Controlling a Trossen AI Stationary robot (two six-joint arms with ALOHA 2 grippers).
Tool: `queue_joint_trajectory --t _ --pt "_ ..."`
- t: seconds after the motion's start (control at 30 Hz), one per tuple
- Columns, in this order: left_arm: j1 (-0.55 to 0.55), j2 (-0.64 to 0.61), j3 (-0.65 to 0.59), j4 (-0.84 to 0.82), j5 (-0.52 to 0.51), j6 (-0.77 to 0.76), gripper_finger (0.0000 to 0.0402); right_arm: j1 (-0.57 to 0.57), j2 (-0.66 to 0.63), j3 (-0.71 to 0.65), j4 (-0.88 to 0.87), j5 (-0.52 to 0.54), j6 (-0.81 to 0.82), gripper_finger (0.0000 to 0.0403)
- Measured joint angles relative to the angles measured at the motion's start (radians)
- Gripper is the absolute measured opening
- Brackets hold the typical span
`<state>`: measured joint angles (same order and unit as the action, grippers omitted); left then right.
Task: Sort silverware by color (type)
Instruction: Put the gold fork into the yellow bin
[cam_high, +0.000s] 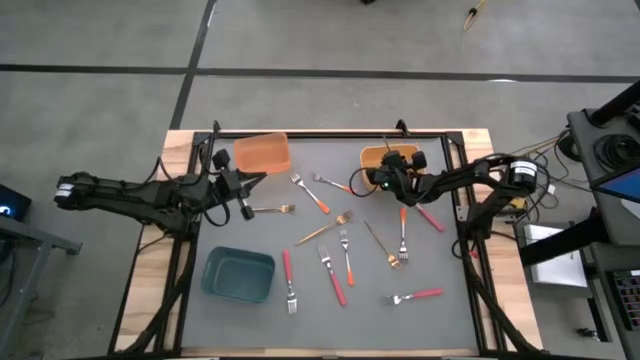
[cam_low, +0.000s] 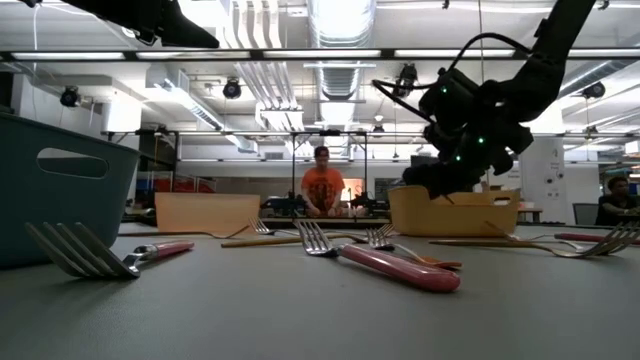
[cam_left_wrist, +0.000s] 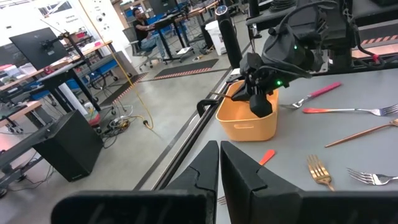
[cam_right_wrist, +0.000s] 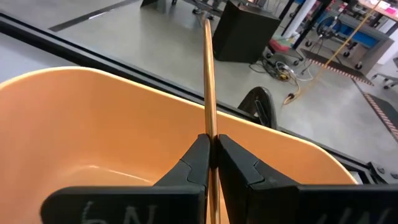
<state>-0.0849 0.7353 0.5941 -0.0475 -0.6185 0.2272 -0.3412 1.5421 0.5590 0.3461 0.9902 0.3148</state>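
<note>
A flat grey table mat (cam_high: 240, 320) is showing a single plain tone, framed by pale light-wood table edges (cam_high: 150, 300). An orange rectangular plastic bin (cam_high: 263, 153), a yellow-orange rectangular plastic bin (cam_right_wrist: 93, 130) and a teal rectangular plastic bin (cam_high: 238, 274) are each showing one solid colour. Thin forks with red-pink handles (cam_high: 286, 270), orange handles (cam_high: 349, 268) and all-gold metal (cam_high: 322, 231) are lying scattered. The black right gripper (cam_right_wrist: 211, 152) is pinching a gold-coloured rod-like handle (cam_right_wrist: 208, 68). The dark right arm is glowing with small green lights (cam_low: 478, 141).

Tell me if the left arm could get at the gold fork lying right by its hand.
Probably yes: the gold fork lies bare on the mat beside the left hand, nothing over it. That hand is shut and empty, so it must open first.
</note>
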Motion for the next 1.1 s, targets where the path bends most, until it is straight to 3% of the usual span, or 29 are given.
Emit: queue_joint_trajectory --t 0.57,1.1 --pt "0.000 0.000 0.000 -0.002 0.000 0.000 0.0000 0.000 -0.009 0.003 0.003 0.004 -0.052 0.0013" --pt "0.000 0.000 0.000 -0.002 0.000 0.000 0.0000 0.001 -0.010 0.042 0.004 0.005 -0.400 0.0013"
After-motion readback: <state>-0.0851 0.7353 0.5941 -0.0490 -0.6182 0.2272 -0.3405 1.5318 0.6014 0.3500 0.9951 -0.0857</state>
